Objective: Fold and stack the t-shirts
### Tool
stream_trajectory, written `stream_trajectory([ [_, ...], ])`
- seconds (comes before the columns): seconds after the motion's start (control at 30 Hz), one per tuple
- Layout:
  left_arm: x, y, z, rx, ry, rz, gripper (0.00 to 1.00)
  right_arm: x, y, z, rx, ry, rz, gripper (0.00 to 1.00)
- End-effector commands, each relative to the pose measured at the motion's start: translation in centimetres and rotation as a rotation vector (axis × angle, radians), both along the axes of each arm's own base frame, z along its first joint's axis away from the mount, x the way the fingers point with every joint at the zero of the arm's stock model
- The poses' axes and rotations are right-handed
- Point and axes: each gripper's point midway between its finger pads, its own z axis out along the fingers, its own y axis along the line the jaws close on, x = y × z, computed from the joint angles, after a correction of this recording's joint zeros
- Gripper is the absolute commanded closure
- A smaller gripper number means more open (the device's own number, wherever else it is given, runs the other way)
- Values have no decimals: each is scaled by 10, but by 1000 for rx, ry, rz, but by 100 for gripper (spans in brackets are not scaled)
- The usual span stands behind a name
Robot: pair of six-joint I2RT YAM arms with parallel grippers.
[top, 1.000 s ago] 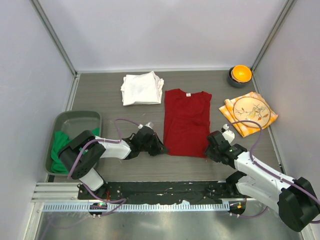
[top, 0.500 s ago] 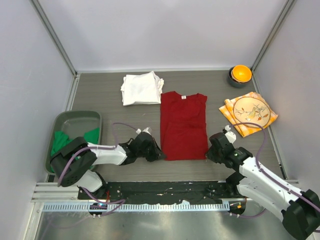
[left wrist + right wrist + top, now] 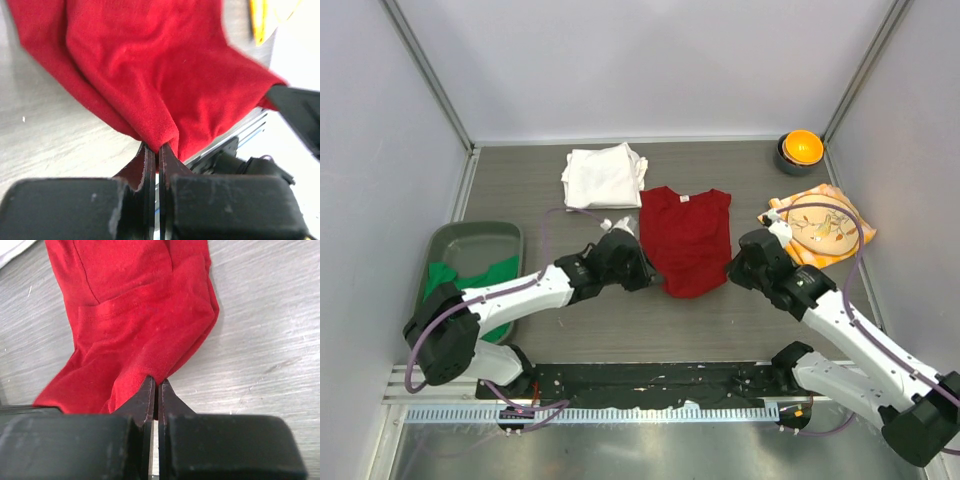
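The red t-shirt [image 3: 687, 240] lies mid-table, neck label at the far end, its near hem lifted and sagging between my two grippers. My left gripper [image 3: 645, 272] is shut on the hem's left corner; the wrist view shows red cloth [image 3: 165, 75] pinched between its jaws [image 3: 158, 147]. My right gripper [image 3: 732, 268] is shut on the hem's right corner; red cloth [image 3: 145, 325] runs out from its closed jaws [image 3: 155, 382]. A folded white t-shirt [image 3: 604, 176] lies at the far left. A green t-shirt [image 3: 455, 280] sits in the grey tray [image 3: 470, 240].
An orange patterned cloth with a circle print [image 3: 818, 224] lies at the right, close to my right arm. A dark bowl holding an orange bowl [image 3: 800, 150] stands in the far right corner. The enclosure walls bound the table.
Both grippers have lifted the red shirt's near hem and carried it away from me toward the collar. The shirt now looks shorter and bunched, with the hem sagging between the grippers.
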Motion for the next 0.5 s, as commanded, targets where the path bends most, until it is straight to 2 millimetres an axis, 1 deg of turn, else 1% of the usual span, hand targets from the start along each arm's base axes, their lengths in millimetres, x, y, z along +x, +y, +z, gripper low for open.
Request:
stream_trajectory([
  [0.0, 39, 6, 29, 31, -80, 39, 100, 36, -2, 27, -64, -112, -42, 99],
  [0.03, 57, 6, 37, 23, -91, 64, 100, 45, -2, 31, -63, -133, -50, 99],
  [0.07, 65, 7, 40, 28, -98, 68, 100, 50, -2, 32, -66, -138, -58, 99],
  [0.1, 81, 11, 49, 24, -113, 93, 100, 59, -4, 37, -71, -154, -76, 99],
  [0.13, 90, 11, 44, 38, -101, 99, 100, 69, -4, 35, -82, -154, -85, 99],
  [0.17, 97, 12, 44, 34, -97, 101, 100, 78, -3, 41, -78, -166, -90, 99],
  [0.2, 112, 14, 54, 13, -109, 116, 100, 86, -8, 42, -83, -169, -110, 99],
  [0.23, 121, 15, 45, 29, -90, 122, 100, 97, -6, 38, -88, -164, -119, 99],
  [0.27, 128, 14, 47, 22, -91, 118, 100, 107, -4, 45, -81, -177, -114, 99],
  [0.3, 140, 15, 54, 6, -99, 128, 100, 117, -11, 46, -80, -179, -137, 99],
  [0.33, 145, 14, 45, 18, -80, 132, 100, 129, -9, 39, -79, -169, -135, 99],
  [0.37, 151, 13, 46, 14, -87, 130, 100, 139, -7, 46, -68, -182, -130, 99],
  [0.4, 160, 12, 51, 7, -95, 139, 100, 149, -13, 45, -63, -176, -146, 99],
  [0.43, 165, 12, 50, 5, -92, 140, 100, 159, -13, 47, -56, -191, -150, 99],
  [0.47, 171, 11, 41, 10, -80, 142, 100, 170, -13, 42, -61, -179, -155, 99],
])
